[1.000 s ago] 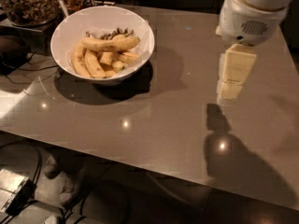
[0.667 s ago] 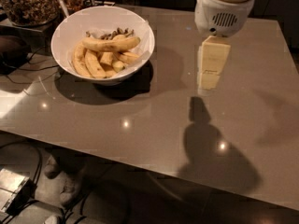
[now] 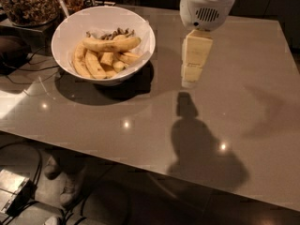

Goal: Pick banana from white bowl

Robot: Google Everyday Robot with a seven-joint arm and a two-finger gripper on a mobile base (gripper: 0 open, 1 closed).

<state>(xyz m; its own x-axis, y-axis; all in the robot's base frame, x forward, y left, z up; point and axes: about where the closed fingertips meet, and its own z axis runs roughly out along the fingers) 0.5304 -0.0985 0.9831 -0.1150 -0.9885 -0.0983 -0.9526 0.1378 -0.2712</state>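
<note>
The white bowl (image 3: 65, 29) stands on the grey table at the back left. It holds several yellow bananas. The longest, nearly straight banana (image 3: 111, 44) lies across the top of the pile, its tip toward the bowl's right rim. Shorter curved bananas (image 3: 86, 64) lie under it, with dark bits behind. My gripper (image 3: 190, 81) hangs from the white wrist above the table, to the right of the bowl and clear of its rim. It holds nothing that I can see.
A clear glass container of dark brown bits (image 3: 28, 3) stands at the back left behind the bowl. Cables (image 3: 23, 71) lie left of the table. The table's front edge (image 3: 154, 172) runs below, with the floor and a box beneath.
The gripper and wrist have moved left across the table toward the bowl. The bowl and bananas have not moved.
</note>
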